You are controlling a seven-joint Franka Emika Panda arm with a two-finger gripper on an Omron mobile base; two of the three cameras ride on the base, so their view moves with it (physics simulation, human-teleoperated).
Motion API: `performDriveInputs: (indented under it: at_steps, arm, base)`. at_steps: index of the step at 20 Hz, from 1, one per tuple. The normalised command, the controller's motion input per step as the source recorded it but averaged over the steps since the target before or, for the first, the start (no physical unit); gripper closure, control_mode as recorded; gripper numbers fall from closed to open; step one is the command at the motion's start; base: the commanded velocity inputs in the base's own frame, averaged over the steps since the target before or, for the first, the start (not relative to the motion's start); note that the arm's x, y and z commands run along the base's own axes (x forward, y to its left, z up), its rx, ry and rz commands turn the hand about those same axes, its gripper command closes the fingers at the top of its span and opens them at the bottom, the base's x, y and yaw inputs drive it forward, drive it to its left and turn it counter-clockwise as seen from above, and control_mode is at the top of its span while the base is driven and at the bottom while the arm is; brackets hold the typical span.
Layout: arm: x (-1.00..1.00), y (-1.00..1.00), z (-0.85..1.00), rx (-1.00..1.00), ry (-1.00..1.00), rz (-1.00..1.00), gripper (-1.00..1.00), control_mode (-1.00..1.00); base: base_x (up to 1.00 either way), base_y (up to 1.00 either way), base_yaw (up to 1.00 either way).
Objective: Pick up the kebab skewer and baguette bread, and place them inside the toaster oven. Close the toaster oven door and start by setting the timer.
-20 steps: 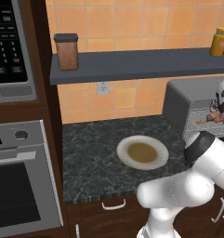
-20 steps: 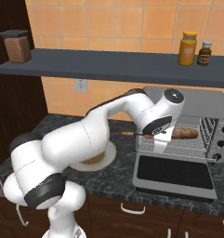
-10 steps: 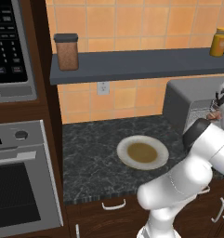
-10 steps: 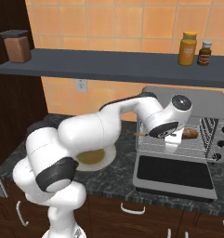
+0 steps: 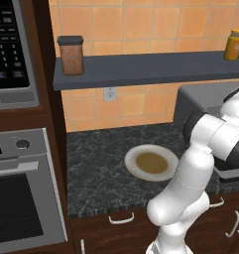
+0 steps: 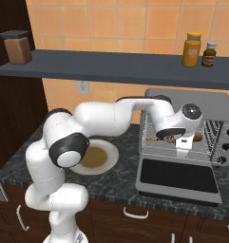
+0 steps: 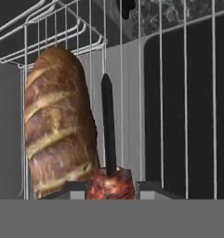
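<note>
You're inside the oven [image 6: 182, 137], gripper [image 7: 111, 186] clamped on the skewer [image 7: 108, 139], baguette [image 7: 57, 125] already on the rack beside your fingers. Next: let go and back out.

The toaster oven [image 6: 215, 116] stands open, its door [image 6: 176, 176] dropped flat over the counter [image 6: 116, 182]. Inside, the baguette [image 7: 57, 125] fills one side of the wire rack [image 7: 178, 93]; bare rack lies beside it. The shelf [image 6: 116, 69] overhangs close above.
</note>
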Motion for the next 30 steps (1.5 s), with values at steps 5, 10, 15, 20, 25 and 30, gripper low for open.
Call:
performDriveInputs:
  at_steps: [5,10,15,20,25,30]
  arm:
    - [0.29,-0.26,0.00,0.00,-0.03,0.00,1.00,-1.00]
    - [0.20,-0.12,0.00,0.00,0.00,0.00,1.00,-1.00]
    - [0.00,0.00,0.00,0.00,0.00,0.00,1.00,-1.00]
    - [0.00,0.00,0.00,0.00,0.00,0.00,-1.00,-1.00]
    - [0.00,0.00,0.00,0.00,0.00,0.00,-1.00,-1.00]
    - [-0.11,0.00,0.00,0.00,-0.02,0.01,-1.00,-1.00]
  base:
    - [0.00,0.00,0.00]
    - [0.00,0.00,0.00]
    - [0.00,0.00,0.00]
    - [0.00,0.00,0.00]
    - [0.00,0.00,0.00]
    - [0.00,0.00,0.00]
